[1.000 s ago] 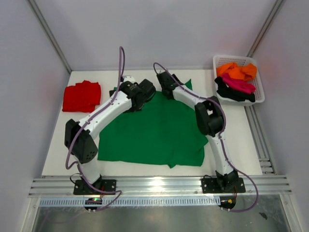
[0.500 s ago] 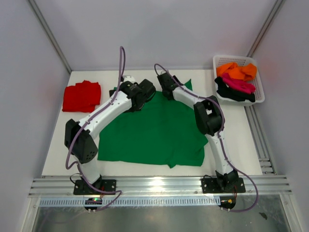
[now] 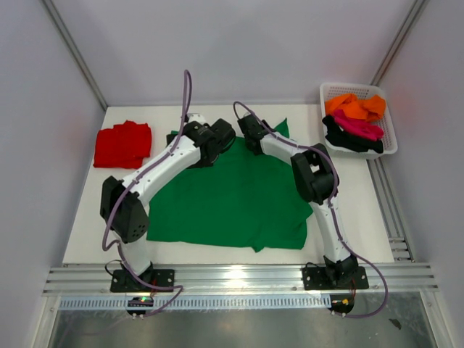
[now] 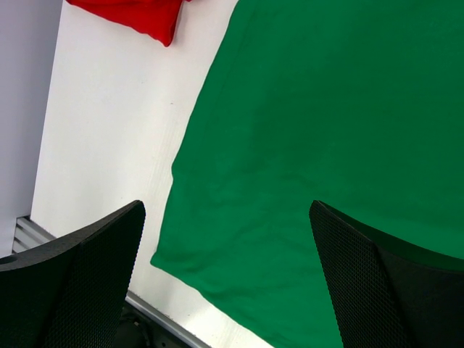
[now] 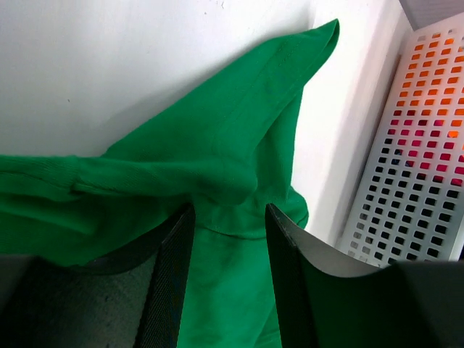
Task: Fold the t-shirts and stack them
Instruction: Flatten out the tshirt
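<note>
Arched to the tabletop's (image 3: 362, 210) far edge, the left gripper (image 4: 226, 210) gapes wide over the green shirt (image 3: 232, 196) while the right gripper (image 5: 228, 210) sits part open at its fold.

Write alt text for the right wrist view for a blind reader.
The black right gripper is part open at a bunched fold of a bright green cloth t-shirt lying on a white table. A white plastic mesh basket stands at the right edge.

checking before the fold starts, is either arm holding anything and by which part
The right fingers are part open at a bunched fold of the green t-shirt at its far edge, near a sleeve, not yet holding it. The left fingers are open, holding nothing.
</note>
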You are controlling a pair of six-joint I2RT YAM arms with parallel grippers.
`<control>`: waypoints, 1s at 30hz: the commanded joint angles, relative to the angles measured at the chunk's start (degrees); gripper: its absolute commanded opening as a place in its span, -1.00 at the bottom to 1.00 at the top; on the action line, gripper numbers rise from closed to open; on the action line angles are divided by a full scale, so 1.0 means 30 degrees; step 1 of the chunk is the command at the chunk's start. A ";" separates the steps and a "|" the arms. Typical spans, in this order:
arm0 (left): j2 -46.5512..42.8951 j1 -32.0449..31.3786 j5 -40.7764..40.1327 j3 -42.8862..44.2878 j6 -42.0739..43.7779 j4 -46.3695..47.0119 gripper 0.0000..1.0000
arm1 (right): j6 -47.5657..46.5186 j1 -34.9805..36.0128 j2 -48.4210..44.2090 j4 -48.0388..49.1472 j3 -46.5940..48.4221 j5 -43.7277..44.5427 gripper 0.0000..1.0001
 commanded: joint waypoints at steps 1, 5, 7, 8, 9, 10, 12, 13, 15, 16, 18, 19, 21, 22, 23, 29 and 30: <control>0.0077 -0.0045 -0.0344 0.0772 0.0083 0.0345 0.96 | 0.0322 0.0092 -0.1043 0.0238 0.0104 0.0041 -0.03; 0.0047 -0.0045 -0.0490 0.0831 0.0171 0.0403 0.96 | 0.0527 0.0122 -0.0984 0.0499 -0.0130 -0.0281 -0.03; 0.0077 -0.0045 -0.0461 0.0860 0.0142 0.0345 0.96 | 0.0351 0.0122 -0.0663 0.0530 0.0218 -0.0223 -0.03; 0.0077 -0.0045 -0.0461 0.0860 0.0142 0.0316 0.96 | 0.0293 0.0122 -0.0313 0.0501 0.0366 -0.0194 -0.05; 0.0077 -0.0045 -0.0432 0.0831 0.0142 0.0315 0.96 | 0.0264 0.0122 -0.0136 0.0500 0.0513 -0.0164 -0.09; 0.0077 -0.0074 -0.0432 0.0831 0.0142 0.0315 0.96 | 0.0234 0.0122 -0.0018 0.0442 0.0775 -0.0164 -0.20; 0.0077 -0.0045 -0.0432 0.0802 0.0113 0.0286 0.96 | 0.0147 0.0151 0.0305 0.0442 0.1040 0.0069 -0.32; 0.0077 -0.0045 -0.0432 0.0772 0.0055 0.0286 0.96 | 0.0117 0.0122 0.0364 0.0558 0.1215 0.0302 -0.37; 0.0047 -0.0045 -0.0373 0.0714 0.0054 0.0257 0.96 | 0.0029 0.0151 0.0364 0.0676 0.1275 0.0335 -0.52; 0.0047 -0.0045 -0.0315 0.0684 0.0025 0.0286 0.96 | 0.0116 0.0151 0.0335 0.0705 0.1392 0.0363 -0.57; 0.0135 -0.0045 -0.0198 0.0655 -0.0034 0.0286 0.96 | 0.0175 0.0151 0.0161 0.0793 0.1393 0.0480 -0.68; 0.0135 -0.0045 -0.0168 0.0684 -0.0034 0.0286 0.96 | 0.0175 0.0151 0.0101 0.0880 0.1364 0.0481 -0.70; 0.0135 -0.0074 -0.0080 0.0684 -0.0063 0.0315 0.95 | 0.0001 0.0151 0.0071 0.1085 0.1334 0.0655 -0.78; 0.0106 -0.0045 -0.0080 0.0684 -0.0034 0.0344 0.95 | -0.0087 0.0122 0.0071 0.1115 0.1392 0.0656 -0.79; 0.0106 -0.0045 -0.0138 0.0684 -0.0034 0.0345 0.95 | -0.0233 0.0151 0.0100 0.1116 0.1393 0.0598 -0.81; 0.0077 -0.0045 -0.0110 0.0655 -0.0004 0.0345 0.96 | -0.0147 0.0151 -0.0337 0.1817 0.1013 0.1152 -0.94; 0.0048 -0.0045 -0.0080 0.0655 -0.0034 0.0316 0.95 | -0.0147 0.0122 -0.0426 0.1964 0.0983 0.1212 -0.94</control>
